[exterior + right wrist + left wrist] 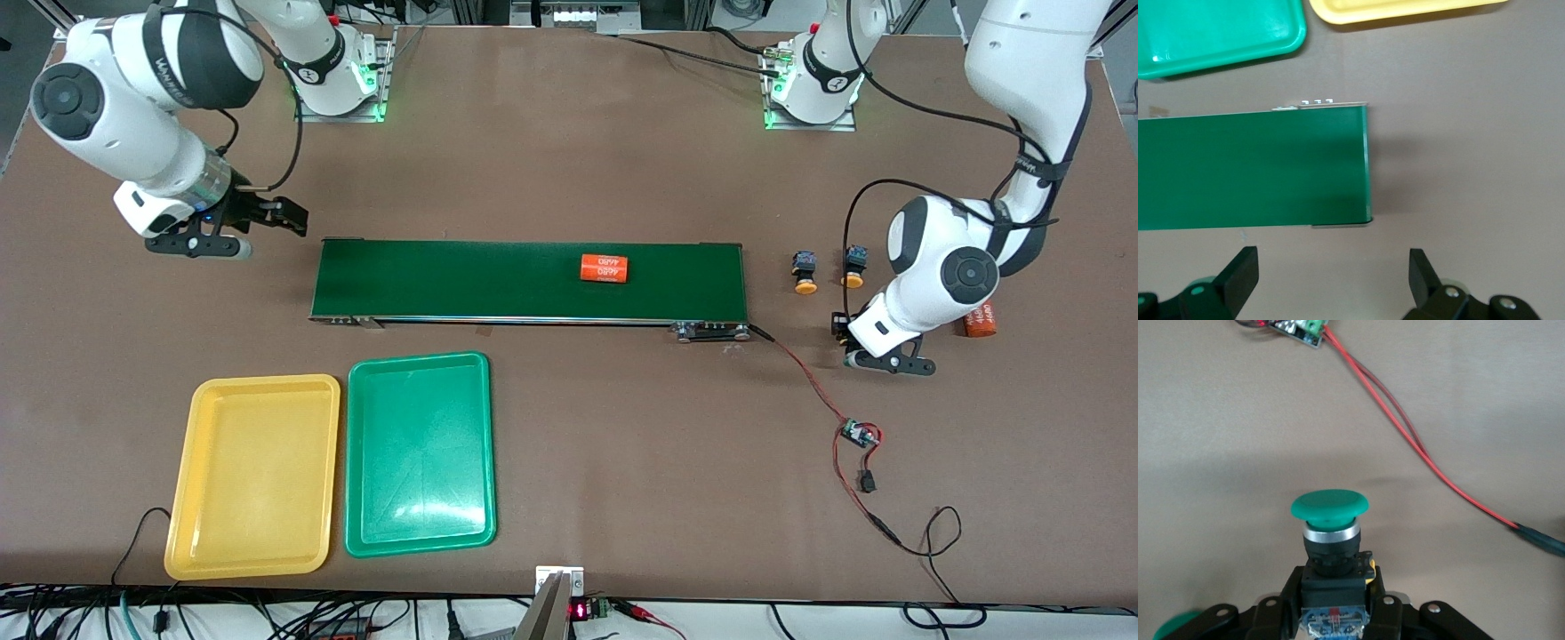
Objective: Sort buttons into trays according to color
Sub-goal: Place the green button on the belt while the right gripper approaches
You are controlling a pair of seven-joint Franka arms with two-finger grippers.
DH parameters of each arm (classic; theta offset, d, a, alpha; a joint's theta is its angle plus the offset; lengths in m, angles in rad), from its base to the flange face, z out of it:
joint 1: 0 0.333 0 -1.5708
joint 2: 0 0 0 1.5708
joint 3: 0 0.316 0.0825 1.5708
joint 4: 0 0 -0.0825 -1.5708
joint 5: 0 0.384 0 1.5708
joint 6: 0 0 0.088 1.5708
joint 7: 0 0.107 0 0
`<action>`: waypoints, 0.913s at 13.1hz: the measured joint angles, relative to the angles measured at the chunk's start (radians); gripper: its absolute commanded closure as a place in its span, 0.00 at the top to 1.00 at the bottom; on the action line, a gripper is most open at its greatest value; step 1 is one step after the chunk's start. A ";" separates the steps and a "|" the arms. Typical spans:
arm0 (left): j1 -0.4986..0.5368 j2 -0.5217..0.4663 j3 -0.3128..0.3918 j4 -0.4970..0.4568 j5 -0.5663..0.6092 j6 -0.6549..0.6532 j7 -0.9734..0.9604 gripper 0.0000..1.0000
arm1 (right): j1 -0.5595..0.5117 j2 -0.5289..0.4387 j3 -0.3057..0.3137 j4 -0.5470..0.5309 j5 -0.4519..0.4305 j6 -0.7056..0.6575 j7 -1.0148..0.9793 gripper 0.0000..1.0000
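Observation:
My left gripper (1336,587) is shut on the dark body of a green-capped button (1329,507), low over the table at the left arm's end; the cap points away from the jaws. The edge of a second green cap (1175,627) shows beside the gripper. In the front view the left hand (880,342) covers both. Two orange-capped buttons (805,271) (853,267) lie between the belt and the left arm. The yellow tray (253,480) and green tray (418,453) lie side by side, nearer the camera than the belt. My right gripper (276,218) (1335,273) hangs open and holds nothing, just off the belt's end.
A long dark green belt (462,280) (1251,170) crosses the middle and carries an orange cylinder (605,268). Another orange cylinder (978,322) lies by the left arm. A small circuit board (858,434) (1298,330) with red wires trails from the belt toward the camera.

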 measured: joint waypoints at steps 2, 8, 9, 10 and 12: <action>-0.055 -0.051 -0.029 0.012 -0.002 -0.102 -0.061 0.18 | 0.058 0.004 0.004 -0.005 0.000 0.019 0.077 1.00; -0.124 -0.088 -0.287 0.008 -0.005 -0.155 -0.439 0.19 | 0.112 0.019 0.005 -0.010 0.000 0.038 0.155 1.00; -0.132 -0.086 -0.306 0.004 -0.011 -0.155 -0.480 0.19 | 0.112 0.019 0.003 -0.010 0.000 0.038 0.156 1.00; -0.144 -0.079 -0.318 0.002 -0.041 -0.153 -0.511 0.19 | 0.111 0.019 0.001 -0.010 0.000 0.038 0.156 1.00; -0.166 -0.060 -0.324 -0.001 -0.122 -0.131 -0.528 0.20 | 0.110 0.019 -0.002 -0.009 -0.001 0.039 0.156 1.00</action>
